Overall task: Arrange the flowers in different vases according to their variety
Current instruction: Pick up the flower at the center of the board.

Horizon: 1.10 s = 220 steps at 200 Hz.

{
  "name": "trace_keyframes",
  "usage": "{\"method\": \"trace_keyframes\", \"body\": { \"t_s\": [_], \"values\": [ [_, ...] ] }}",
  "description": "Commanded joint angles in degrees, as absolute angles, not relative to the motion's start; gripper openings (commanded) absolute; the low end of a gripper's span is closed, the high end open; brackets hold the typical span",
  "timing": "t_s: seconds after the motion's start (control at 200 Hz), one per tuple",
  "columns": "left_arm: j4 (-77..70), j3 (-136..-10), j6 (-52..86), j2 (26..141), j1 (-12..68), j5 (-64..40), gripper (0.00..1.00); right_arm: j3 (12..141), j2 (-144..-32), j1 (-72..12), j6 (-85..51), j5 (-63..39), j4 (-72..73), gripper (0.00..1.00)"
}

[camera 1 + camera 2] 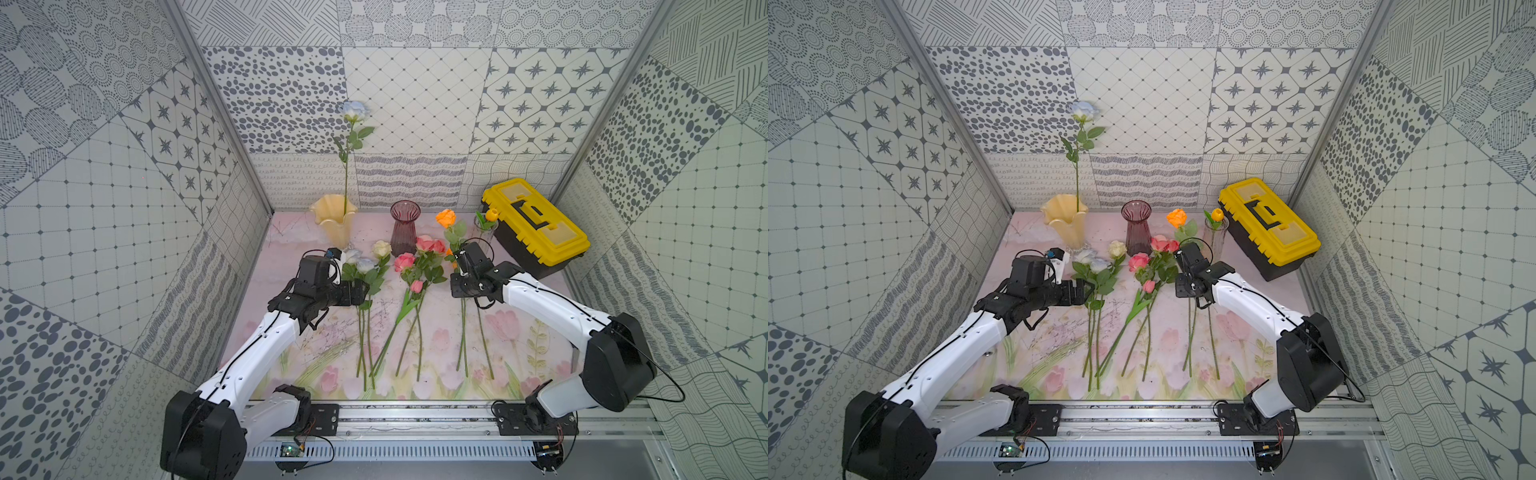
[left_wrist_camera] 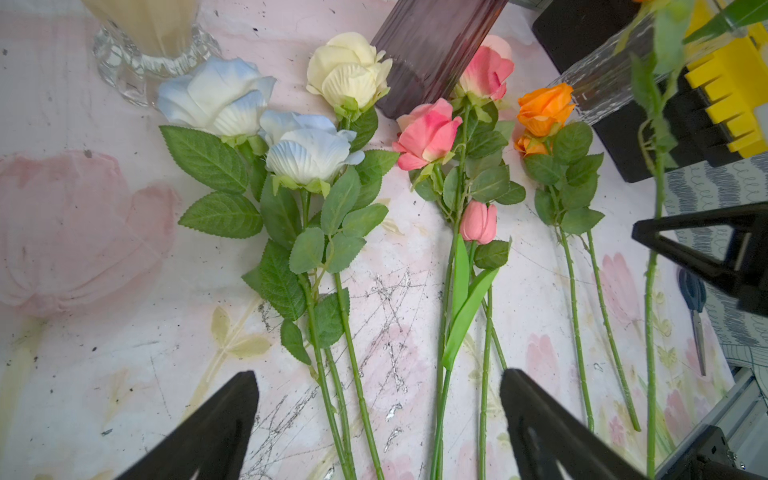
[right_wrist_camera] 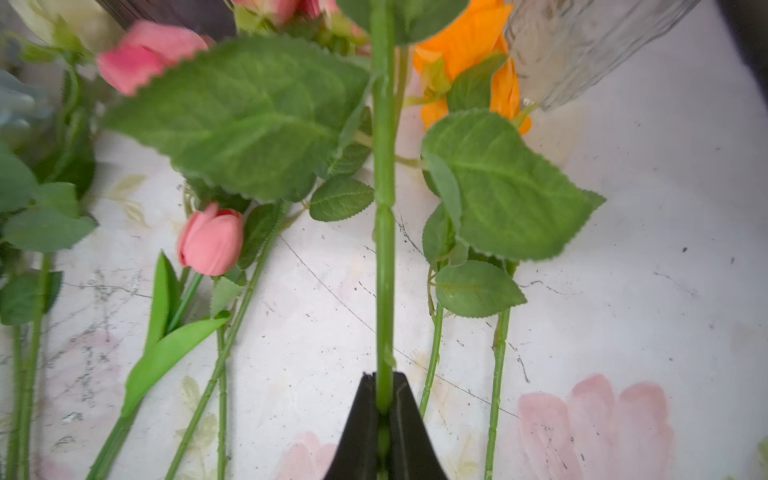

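Orange rose (image 1: pixel 446 217) | stem pinched tight in right gripper (image 3: pixel 384 399), head at twelve o'clock | clear vase (image 1: pixel 485 230) at one o'clock | I'd lift stem end over rim, lower straight beside bud (image 1: pixel 492 214) | left gripper (image 2: pixel 376 374) gaping, empty, above white roses (image 2: pixel 307 149)

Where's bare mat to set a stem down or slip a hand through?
Free: mat left of the pale-blue roses; mat between the orange rose stems and the toolbox. Crowded: pink roses by the purple vase.
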<state>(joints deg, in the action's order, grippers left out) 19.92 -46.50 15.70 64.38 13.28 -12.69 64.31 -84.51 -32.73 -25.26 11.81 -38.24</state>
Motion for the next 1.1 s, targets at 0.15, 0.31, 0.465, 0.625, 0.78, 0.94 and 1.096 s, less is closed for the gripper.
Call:
{"method": "trace_keyframes", "body": {
  "t_s": [0.15,0.31,0.465,0.625,0.78,0.94,1.096],
  "values": [
    [20.00,-46.76,15.99,65.39,13.63,-14.33,0.96,73.76,-77.34,-33.21,-22.44,17.03,-37.54,0.00],
    [19.96,-46.75,15.92,65.57,13.70,-14.49,0.96,80.50,-76.60,-33.18,-17.80,21.63,-36.39,0.00],
    [20.30,-46.80,15.96,66.16,13.80,-15.26,0.96,88.50,-78.11,-32.13,-10.77,26.15,-32.87,0.00],
    [20.36,-46.90,15.74,66.67,14.05,-16.86,0.96,96.40,-80.64,-28.60,-4.36,29.95,-26.47,0.00],
    [20.53,-46.76,15.64,66.79,14.54,-17.04,0.96,102.74,-82.82,-21.84,-3.53,30.06,-20.43,0.00],
    [20.64,-46.86,15.56,67.06,14.91,-16.98,0.96,111.58,-87.11,-15.61,-3.32,28.53,-19.25,0.00],
    [20.50,-46.91,15.47,67.38,15.03,-16.89,0.96,121.38,-92.91,-12.98,0.31,28.73,-19.57,0.00]
  ]
}}
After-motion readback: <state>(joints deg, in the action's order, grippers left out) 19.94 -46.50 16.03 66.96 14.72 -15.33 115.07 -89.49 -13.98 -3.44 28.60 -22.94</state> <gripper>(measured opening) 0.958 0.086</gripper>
